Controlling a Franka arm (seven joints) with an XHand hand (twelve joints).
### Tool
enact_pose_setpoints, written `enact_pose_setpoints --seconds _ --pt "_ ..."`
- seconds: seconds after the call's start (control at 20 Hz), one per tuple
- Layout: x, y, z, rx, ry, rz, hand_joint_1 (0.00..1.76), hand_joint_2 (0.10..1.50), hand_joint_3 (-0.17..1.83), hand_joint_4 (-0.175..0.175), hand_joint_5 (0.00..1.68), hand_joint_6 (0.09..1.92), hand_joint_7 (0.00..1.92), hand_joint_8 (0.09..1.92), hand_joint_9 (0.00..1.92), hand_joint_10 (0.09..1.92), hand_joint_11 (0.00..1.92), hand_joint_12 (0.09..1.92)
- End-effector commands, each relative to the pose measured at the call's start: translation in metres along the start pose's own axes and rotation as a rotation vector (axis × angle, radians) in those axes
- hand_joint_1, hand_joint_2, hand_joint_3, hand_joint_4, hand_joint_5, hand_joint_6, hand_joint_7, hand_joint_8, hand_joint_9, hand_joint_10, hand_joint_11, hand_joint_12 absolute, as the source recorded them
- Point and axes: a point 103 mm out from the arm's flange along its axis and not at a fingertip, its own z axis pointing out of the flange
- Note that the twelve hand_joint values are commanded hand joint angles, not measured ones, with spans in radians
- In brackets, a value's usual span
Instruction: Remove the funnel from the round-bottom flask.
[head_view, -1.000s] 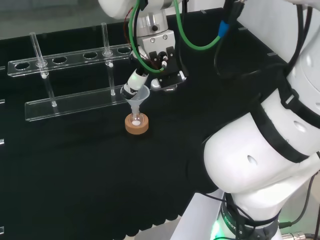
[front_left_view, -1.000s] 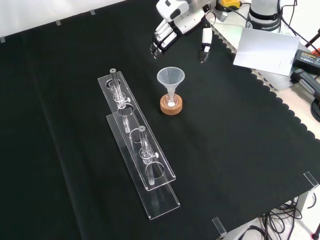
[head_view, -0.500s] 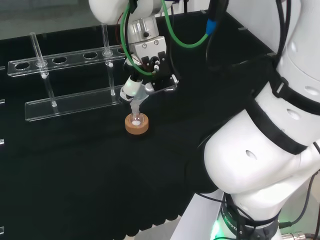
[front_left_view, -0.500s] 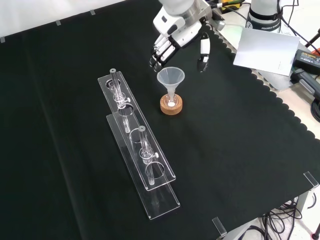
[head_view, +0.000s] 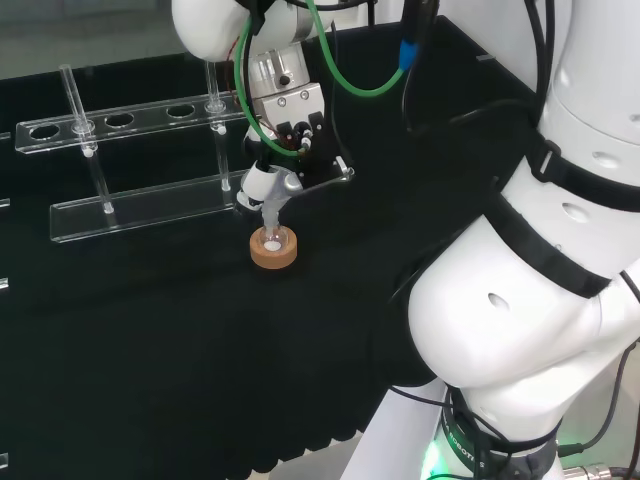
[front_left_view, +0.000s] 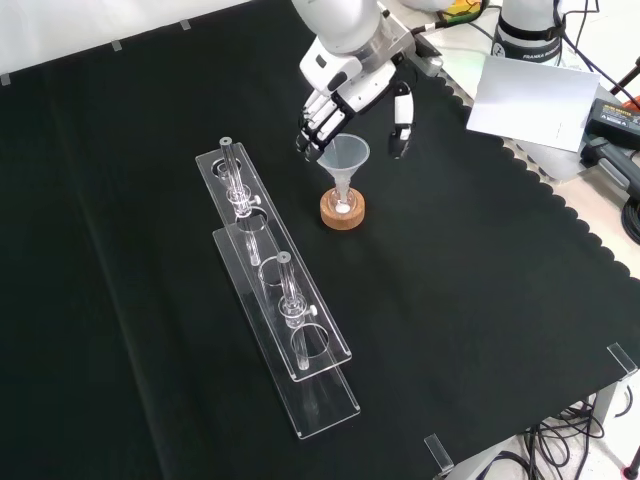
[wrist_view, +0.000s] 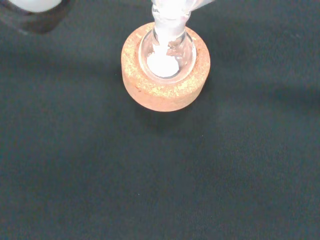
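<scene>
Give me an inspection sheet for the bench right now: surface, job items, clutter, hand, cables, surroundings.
Surface: black cloth, flat, scalloped edge at the front view's right.
Job's things: clear funnel seated upright in the round-bottom flask, which sits in a cork ring; white material in the flask's bottom.
Clutter: clear tube rack to the left in the front view, with glass tubes standing in it.
Hand: hand just above the funnel, fingers spread either side of its rim, not closed on it.
Cables: green cables loop along the arm.
Surroundings: white sheet and equipment beyond the cloth's edge.
</scene>
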Motion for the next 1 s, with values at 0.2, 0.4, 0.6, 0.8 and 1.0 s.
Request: enact_pose_setpoints --seconds 0.2,0.4,0.6,0.8,1.0 --pt "-0.004 0.01 0.007 -0.004 -0.02 0.01 0.73 0.64 0.24 0.018 0.05 0.09 0.0 0.24 0.06 0.83 0.3 1.49" --pt "-0.006 0.014 0.011 0.01 -0.011 0.004 0.73 0.64 0.24 0.018 0.04 0.09 0.0 0.23 0.05 0.83 0.3 1.49" --pt "-0.007 0.017 0.016 0.021 -0.013 0.005 0.74 0.64 0.24 0.019 0.04 0.09 0.0 0.24 0.06 0.84 0.3 1.49" --pt "-0.008 0.019 0.018 0.025 -0.01 0.004 0.74 0.64 0.24 0.018 0.05 0.09 0.0 0.29 0.09 0.84 0.31 1.48" --pt "-0.008 0.021 0.022 0.03 -0.005 -0.001 0.74 0.64 0.25 0.018 0.06 0.09 0.0 0.34 0.13 0.83 0.33 1.47"
